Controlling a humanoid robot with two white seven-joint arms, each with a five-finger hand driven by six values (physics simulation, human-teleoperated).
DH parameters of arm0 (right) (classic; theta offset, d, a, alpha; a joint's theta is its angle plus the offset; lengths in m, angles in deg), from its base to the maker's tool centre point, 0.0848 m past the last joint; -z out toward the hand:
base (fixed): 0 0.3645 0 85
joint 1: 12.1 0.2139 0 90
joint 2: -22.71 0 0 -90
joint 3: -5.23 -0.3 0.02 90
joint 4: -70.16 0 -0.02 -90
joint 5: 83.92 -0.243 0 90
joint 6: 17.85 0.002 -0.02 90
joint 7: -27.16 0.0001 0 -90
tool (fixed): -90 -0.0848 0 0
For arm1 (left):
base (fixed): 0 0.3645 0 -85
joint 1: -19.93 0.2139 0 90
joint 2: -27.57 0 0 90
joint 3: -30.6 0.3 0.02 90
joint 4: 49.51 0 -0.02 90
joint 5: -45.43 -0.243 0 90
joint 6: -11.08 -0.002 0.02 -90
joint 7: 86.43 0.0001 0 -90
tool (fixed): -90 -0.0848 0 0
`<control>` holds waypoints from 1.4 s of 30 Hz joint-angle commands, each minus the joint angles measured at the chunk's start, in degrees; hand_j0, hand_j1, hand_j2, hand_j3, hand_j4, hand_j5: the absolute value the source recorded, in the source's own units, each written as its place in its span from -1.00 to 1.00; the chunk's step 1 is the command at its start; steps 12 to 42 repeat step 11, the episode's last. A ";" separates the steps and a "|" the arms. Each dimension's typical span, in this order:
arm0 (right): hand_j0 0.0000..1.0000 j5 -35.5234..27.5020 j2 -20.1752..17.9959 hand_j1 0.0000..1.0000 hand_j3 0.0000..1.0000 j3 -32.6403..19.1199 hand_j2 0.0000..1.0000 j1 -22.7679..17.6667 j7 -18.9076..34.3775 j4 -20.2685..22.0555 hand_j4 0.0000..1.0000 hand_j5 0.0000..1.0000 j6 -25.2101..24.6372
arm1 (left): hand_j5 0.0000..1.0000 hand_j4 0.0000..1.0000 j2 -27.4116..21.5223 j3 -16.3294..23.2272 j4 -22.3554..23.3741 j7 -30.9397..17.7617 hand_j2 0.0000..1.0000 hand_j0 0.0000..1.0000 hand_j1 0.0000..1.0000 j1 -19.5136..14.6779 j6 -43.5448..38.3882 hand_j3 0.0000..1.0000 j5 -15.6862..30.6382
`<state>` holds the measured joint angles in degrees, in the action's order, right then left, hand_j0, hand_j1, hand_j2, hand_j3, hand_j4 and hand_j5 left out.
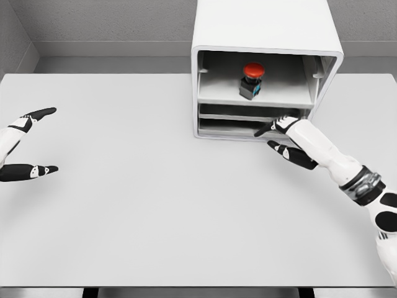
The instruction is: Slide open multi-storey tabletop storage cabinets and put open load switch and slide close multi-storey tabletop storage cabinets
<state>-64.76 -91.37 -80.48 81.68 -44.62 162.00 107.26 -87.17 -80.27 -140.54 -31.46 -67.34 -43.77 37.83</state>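
The switch [251,79], red-capped, stands upright on the top shelf of the open-fronted cabinet [267,37] at the table's [136,211] far edge. The right hand [286,138] reaches the lower shelves, fingers spread, gripping nothing; the left hand [28,144] hangs open, well apart.

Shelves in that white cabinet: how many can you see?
3. The top shelf holds the red-button switch; a middle one sits below; the lowest is by the right hand. The cabinet may hide more.
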 commanded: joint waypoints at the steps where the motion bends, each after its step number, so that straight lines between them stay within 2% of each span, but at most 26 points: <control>1: 0.13 -0.79 -0.97 0.13 0.13 -0.86 0.13 -0.26 -0.12 1.76 0.13 0.13 -0.11 | 1.00 1.00 -0.04 -0.04 -0.03 0.02 1.00 1.00 1.00 0.00 -0.15 1.00 0.40; 6: 0.13 -1.32 -4.75 0.13 0.13 -8.51 0.13 -5.89 -0.47 2.11 0.13 0.13 -0.11 | 1.00 1.00 -0.21 0.04 0.23 0.02 1.00 1.00 1.00 0.00 -0.15 1.00 -0.04; 9: 0.14 -1.41 -5.98 0.14 0.14 -10.71 0.14 -7.03 -0.47 2.11 0.14 0.14 -0.11 | 1.00 1.00 -0.21 -0.13 0.23 0.02 1.00 1.00 1.00 0.00 -0.15 1.00 -0.13; 42: 0.14 -1.50 -6.07 0.14 0.14 -10.71 0.14 -7.12 -0.47 2.11 0.14 0.14 -0.11 | 1.00 1.00 -0.21 -0.13 0.15 0.02 1.00 1.00 1.00 0.09 -0.15 1.00 -0.13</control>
